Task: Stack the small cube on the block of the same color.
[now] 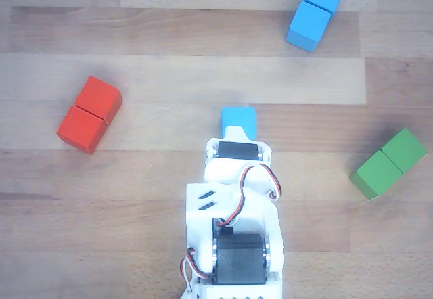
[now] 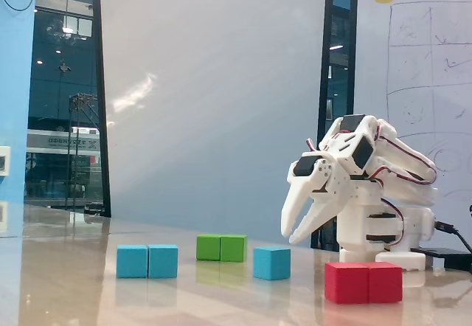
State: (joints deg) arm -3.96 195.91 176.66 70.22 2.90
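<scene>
The small light-blue cube (image 1: 238, 119) lies on the wooden table just beyond the arm's wrist, which covers its near edge; in the fixed view the cube (image 2: 272, 262) sits mid-table. The blue oblong block (image 1: 316, 11) lies at the far right of the other view and at the left of the fixed view (image 2: 147, 261). My gripper (image 2: 289, 236) hangs tips-down above the table, up and to the right of the cube and not touching it. Its jaws stand a little apart and hold nothing. In the other view the fingers are hidden under the arm.
A red oblong block (image 1: 89, 114) lies at the left and a green one (image 1: 389, 163) at the right of the other view. In the fixed view the red block (image 2: 363, 282) is in front of the arm base and the green block (image 2: 221, 248) is farther back, to the left.
</scene>
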